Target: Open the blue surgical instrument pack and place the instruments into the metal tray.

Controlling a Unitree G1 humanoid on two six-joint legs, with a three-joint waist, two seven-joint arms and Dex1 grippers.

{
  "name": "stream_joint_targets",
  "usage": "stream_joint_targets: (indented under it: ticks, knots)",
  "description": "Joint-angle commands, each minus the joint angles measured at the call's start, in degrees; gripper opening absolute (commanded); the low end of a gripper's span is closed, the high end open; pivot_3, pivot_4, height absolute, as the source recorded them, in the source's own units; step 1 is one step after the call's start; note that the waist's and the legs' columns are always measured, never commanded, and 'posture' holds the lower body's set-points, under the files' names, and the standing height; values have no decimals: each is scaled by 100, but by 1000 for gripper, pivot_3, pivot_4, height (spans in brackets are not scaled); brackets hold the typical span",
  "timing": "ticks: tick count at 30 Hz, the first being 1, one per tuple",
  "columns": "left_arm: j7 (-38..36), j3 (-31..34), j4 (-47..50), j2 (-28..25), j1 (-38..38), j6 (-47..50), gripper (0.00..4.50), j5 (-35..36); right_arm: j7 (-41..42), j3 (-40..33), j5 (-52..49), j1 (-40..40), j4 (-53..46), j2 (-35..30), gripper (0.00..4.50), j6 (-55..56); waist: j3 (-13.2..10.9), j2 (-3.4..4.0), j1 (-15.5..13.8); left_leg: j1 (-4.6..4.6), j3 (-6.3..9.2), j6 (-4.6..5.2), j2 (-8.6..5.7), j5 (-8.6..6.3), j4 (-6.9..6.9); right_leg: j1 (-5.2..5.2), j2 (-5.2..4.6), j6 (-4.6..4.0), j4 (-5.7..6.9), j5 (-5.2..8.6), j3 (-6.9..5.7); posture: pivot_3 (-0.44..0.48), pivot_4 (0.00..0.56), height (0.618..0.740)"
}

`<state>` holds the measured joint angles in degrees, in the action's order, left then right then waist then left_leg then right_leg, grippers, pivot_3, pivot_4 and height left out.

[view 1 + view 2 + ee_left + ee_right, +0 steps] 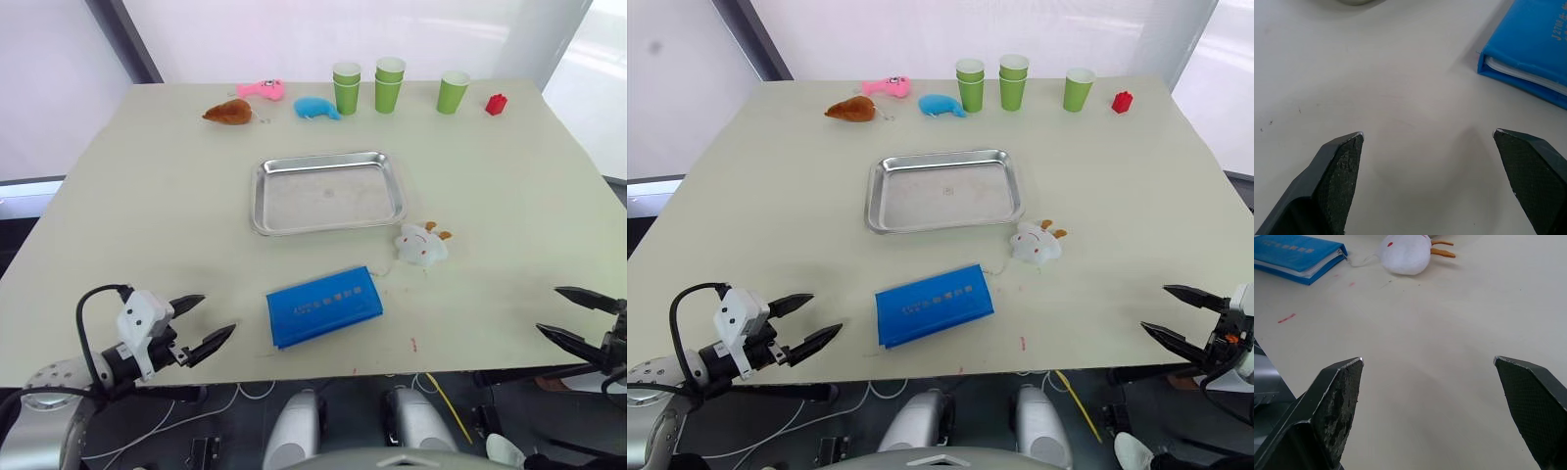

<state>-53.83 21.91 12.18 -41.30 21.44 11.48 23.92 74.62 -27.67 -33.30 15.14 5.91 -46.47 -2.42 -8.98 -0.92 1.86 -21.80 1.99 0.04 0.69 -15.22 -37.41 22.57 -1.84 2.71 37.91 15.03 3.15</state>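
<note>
The blue surgical instrument pack [323, 305] lies folded shut near the table's front edge, pale print on its cover; its corner with whitish lining appears in the left wrist view [1533, 54]. Behind it the metal tray [327, 192] sits with nothing in it. The instruments are hidden. My left gripper [203, 323] is open at the front left, a short way left of the pack, nothing between its fingers. At the front right my right gripper [573, 315] is open and holds nothing, well right of the pack [1300, 257].
A white plush toy [421, 243] lies just right of the tray's front corner. Along the far edge stand green paper cups [388, 84], a red block [497, 104], and blue [316, 108], pink [261, 90] and brown [228, 113] plush toys.
</note>
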Motion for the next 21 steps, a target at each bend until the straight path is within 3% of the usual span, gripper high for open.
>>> stream_joint_targets:
  ticks: [1, 8, 13, 21]
  knots:
    - [-81, 205, 133, -70, 64, -33, 4500, 120, 64, -111, -64, -111, 16, -20, 4482, 61, 0, 0, 2, 0, 0, 0, 0, 0, 0, 0, 0, 0, 0, 0, 0, 0, 150, 740]
    - [-172, 369, 102, -30, 156, -86, 4500, 219, 64, -2, 36, -302, 100, 43, 4482, 115, -1, -1, 4, 0, 2, 0, 1, 0, 0, 0, 1, -1, 0, 0, -3, 0, 150, 740]
    - [-731, 401, -8, -109, 157, -108, 4500, 515, -258, 249, -149, -423, -716, 45, 4482, -579, -1, 0, 11, 0, -1, 0, 1, 0, -1, 0, -1, 0, 1, 0, 1, 0, 150, 740]
    - [-1261, -32, -264, -346, -209, -110, 4500, 414, -918, 1189, 61, -1033, -1639, 147, 4482, -1332, -3, 1, 10, -2, 0, 0, 2, 0, -1, 1, 2, 0, 0, 0, 0, 0, 150, 740]
